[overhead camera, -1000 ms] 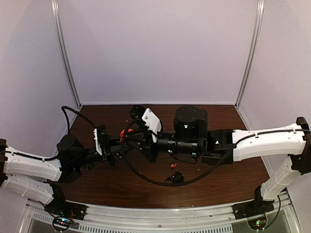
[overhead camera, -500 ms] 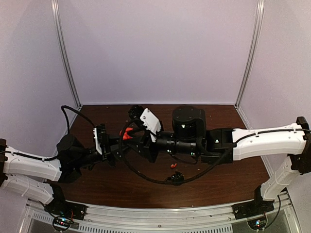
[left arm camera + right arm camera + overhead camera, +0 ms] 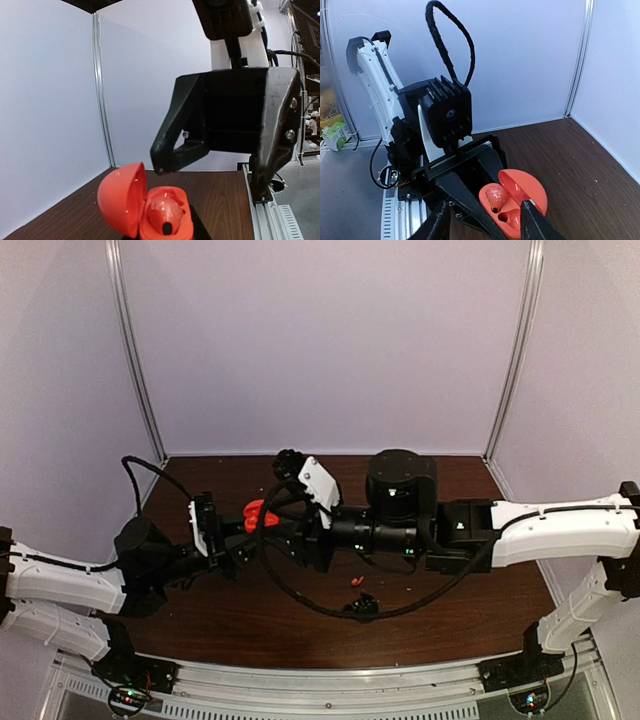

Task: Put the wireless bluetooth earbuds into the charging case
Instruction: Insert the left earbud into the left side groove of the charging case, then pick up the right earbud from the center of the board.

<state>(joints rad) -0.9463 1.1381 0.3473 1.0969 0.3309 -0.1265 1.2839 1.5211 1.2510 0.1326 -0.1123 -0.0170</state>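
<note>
**Earbud (image 3: 494, 196) seated in charging case (image 3: 176, 231); one more loose**

The red-orange charging case, lid (image 3: 121, 202) hinged open, is clamped in the left gripper (image 3: 242, 528). It is held up off the surface (image 3: 450, 630) rather than lying on it, presumably so the sockets face the other arm. One red-orange earbud sits in its socket, and the socket beside it (image 3: 503, 218) looks empty.

The right gripper (image 3: 209, 183) hangs just above the case, fingers apart, nothing between them.

A second earbud (image 3: 357, 581), also red-orange, lies on the surface well apart from the case. Near it is a small black item (image 3: 362, 607) I cannot identify.

Judgement: about half done. The right arm next needs the loose bud, which is tiny and rounded and may slip in a pinch.
</note>
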